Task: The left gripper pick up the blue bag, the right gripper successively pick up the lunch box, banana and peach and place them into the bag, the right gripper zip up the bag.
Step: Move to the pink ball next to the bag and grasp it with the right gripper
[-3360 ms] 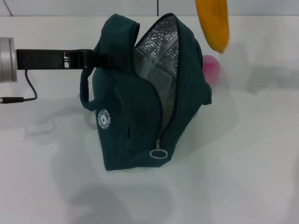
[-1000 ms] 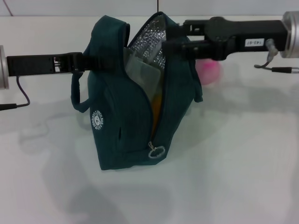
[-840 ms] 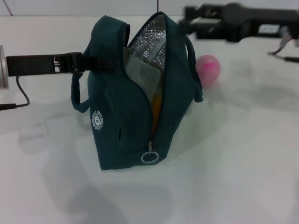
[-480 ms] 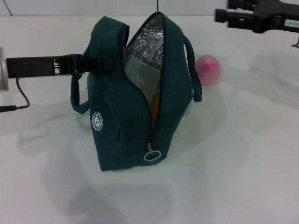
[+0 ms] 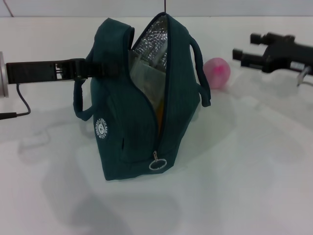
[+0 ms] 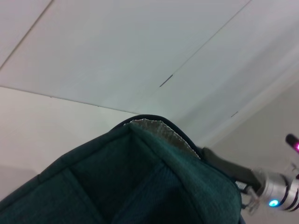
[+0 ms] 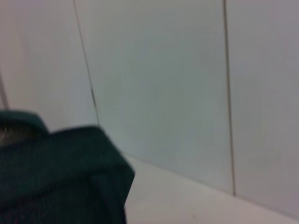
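Note:
The blue bag (image 5: 132,127) stands upright in the middle of the table, its mouth open and the silver lining showing. My left gripper (image 5: 110,68) reaches in from the left and is shut on the bag's left side, holding it up. The lunch box (image 5: 144,81) sits inside the bag, and a yellow sliver of the banana (image 5: 159,115) shows below it. The peach (image 5: 217,72) lies on the table just right of the bag. My right gripper (image 5: 244,45) is open and empty, to the right of the peach and above the table. The bag also shows in the left wrist view (image 6: 140,186) and in the right wrist view (image 7: 56,177).
The zipper's metal ring pull (image 5: 156,164) hangs at the bag's near lower end. A black cable (image 5: 22,105) trails from the left arm. The white table (image 5: 234,186) spreads around the bag. The right arm's silver wrist (image 6: 275,196) shows in the left wrist view.
The banana went into the bag. My right gripper came down and moved right, empty, past the peach. The left gripper and the bag shifted slightly left.

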`<action>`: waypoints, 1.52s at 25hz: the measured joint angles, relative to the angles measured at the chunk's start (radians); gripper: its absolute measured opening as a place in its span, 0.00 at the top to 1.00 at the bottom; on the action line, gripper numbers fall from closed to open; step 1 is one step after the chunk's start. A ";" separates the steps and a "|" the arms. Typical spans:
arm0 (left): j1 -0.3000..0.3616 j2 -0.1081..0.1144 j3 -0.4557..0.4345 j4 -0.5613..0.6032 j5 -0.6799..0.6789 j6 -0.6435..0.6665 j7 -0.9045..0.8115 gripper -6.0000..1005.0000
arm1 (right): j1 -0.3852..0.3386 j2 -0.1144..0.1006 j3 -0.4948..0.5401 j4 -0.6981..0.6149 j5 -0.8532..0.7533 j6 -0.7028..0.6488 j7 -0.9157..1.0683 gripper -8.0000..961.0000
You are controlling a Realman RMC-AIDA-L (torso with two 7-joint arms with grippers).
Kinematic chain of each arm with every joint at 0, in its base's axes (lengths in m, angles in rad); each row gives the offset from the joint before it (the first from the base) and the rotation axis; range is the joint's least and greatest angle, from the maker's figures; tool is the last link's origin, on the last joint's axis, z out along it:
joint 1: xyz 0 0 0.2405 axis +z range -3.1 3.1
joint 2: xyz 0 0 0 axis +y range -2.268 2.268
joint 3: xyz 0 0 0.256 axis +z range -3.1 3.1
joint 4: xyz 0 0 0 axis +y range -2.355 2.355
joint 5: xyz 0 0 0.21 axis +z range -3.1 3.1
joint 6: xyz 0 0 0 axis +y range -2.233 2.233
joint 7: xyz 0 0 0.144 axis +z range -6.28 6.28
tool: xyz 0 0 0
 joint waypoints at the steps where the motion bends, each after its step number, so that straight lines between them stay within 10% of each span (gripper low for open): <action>1: 0.000 0.000 0.000 0.000 0.000 0.000 0.000 0.93 | 0.005 0.000 -0.010 0.025 0.004 0.008 -0.011 0.25; 22: 0.037 -0.001 -0.012 -0.021 -0.023 -0.002 -0.002 0.93 | 0.054 0.005 -0.290 0.171 0.247 0.157 -0.185 0.25; 38: 0.041 -0.002 -0.012 -0.025 -0.024 -0.002 -0.008 0.93 | 0.060 0.004 -0.303 0.171 0.288 0.252 -0.207 0.15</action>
